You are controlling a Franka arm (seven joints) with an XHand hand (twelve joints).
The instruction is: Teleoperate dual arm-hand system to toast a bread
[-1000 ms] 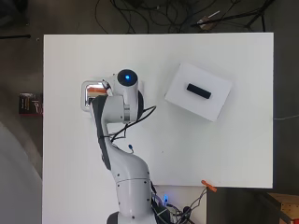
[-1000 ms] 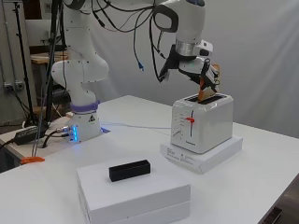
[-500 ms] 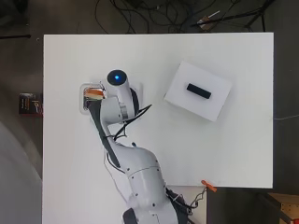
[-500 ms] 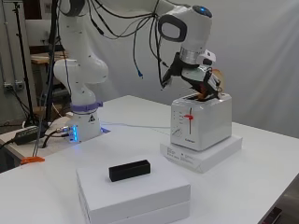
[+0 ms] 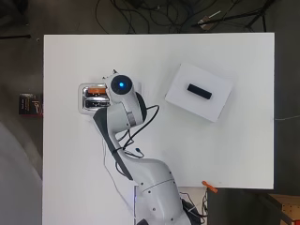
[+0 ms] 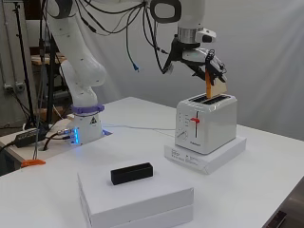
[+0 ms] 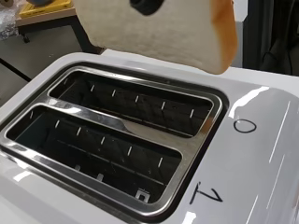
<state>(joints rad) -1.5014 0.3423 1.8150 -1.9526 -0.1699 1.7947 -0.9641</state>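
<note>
A slice of bread (image 6: 215,86) with a brown crust hangs upright just above the white two-slot toaster (image 6: 205,124). The hand (image 6: 209,62) is shut on the slice's upper part, pinching it from above. In the wrist view the slice (image 7: 159,28) hovers over the farther slot (image 7: 140,105), with a dark fingertip (image 7: 147,4) pressed on its face. Both slots look empty. The toaster's red lever (image 6: 194,120) sits in its raised position. From overhead the arm's wrist hides the hand; only the toaster (image 5: 89,98) and an orange edge of the bread (image 5: 97,89) show.
The toaster stands on a flat white box (image 6: 209,159). A second white box (image 5: 199,93) at the right of the table carries a small black block (image 5: 199,91). Cables trail from the arm's base (image 6: 85,126).
The arm has shifted slightly over the toaster and the wrist stands a little higher than half a second ago. The slice stays pinched in the hand above the slots.
</note>
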